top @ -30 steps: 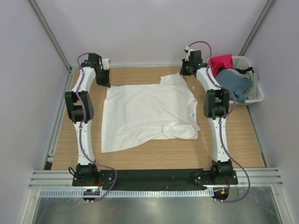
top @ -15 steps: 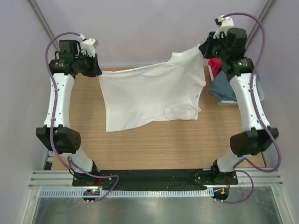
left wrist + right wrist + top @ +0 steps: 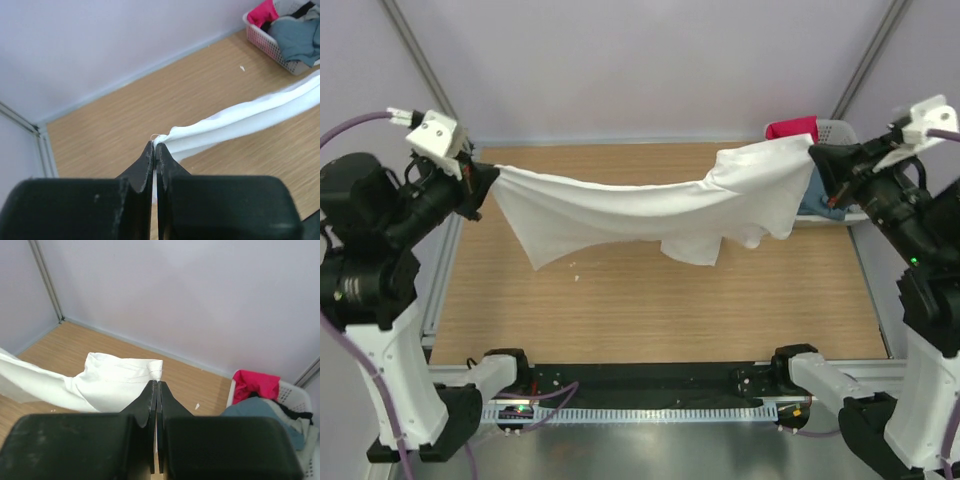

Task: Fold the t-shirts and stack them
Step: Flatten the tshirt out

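Wood-grain worktop in a light oak tone, evenly lit with soft, diffuse light. Plain pale lilac walls enclose it on three sides. Grey metal posts stand at both rear corners. A black strip runs along the near edge, and below it lies a brushed metal sheet.

stretched shirt: plain white
far basket shirt: red-pink
near basket shirt: slate blue
basket: white, slotted sides
table: light wood, fine grain
walls: pale lilac
arms: white shells, black joints
strap in basket: looks black, hard to tell
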Controlling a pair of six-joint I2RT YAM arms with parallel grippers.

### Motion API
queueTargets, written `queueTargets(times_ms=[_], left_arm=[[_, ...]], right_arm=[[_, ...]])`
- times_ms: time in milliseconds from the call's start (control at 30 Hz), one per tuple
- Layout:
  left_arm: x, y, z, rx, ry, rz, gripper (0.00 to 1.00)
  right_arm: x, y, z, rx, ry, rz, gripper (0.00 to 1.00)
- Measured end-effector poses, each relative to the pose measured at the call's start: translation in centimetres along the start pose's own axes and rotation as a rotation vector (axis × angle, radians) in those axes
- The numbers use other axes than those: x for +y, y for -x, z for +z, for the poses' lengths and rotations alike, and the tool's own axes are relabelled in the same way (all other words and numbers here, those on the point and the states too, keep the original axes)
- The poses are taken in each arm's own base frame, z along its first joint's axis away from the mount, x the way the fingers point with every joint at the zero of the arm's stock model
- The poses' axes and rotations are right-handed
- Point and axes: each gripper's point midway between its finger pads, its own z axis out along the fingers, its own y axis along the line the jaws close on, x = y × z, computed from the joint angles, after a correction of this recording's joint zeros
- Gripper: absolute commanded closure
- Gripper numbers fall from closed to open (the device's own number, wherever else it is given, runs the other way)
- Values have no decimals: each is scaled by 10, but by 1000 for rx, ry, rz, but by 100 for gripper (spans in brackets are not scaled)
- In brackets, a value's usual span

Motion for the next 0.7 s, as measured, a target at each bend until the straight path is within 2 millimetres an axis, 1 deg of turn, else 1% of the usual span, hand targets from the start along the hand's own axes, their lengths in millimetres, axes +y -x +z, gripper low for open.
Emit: queueTargets(times_ms=[67, 133, 233, 300, 333, 367, 433, 500, 533, 567, 600, 633, 700], left_arm=[[-8, 21, -26, -73, 22, 42, 100], [-15, 38, -49, -135, 50, 77, 100], [-19, 56, -76, -210, 97, 116, 100], [-20, 65, -89, -247, 129, 135, 100], [-19, 68, -93, -258, 144, 144, 100], [-18, 70, -96, -265, 155, 154, 100], [-14, 70, -97, -264, 177, 167, 100], [-9, 65, -91, -239, 187, 173, 100], [-5, 58, -83, -214, 186, 169, 100], [-2, 49, -73, -185, 180, 160, 100], [1, 39, -65, -152, 174, 150, 100], [6, 24, -50, -104, 163, 135, 100], [15, -13, -21, 7, 135, 93, 100]], right_arm=[[4, 25, -23, -60, -4, -38, 99], [8, 51, -46, -127, -13, -75, 99], [12, 91, -76, -241, -38, -122, 99], [15, 115, -95, -319, -52, -151, 99], [16, 123, -101, -345, -55, -161, 99], [17, 129, -106, -368, -59, -169, 99], [17, 134, -106, -387, -60, -175, 99], [14, 128, -92, -373, -53, -173, 99], [12, 119, -82, -349, -49, -167, 99], [8, 103, -63, -302, -41, -156, 99], [5, 92, -51, -269, -34, -149, 99], [1, 71, -33, -212, -25, -137, 99], [-6, 25, 4, -89, -3, -114, 99]])
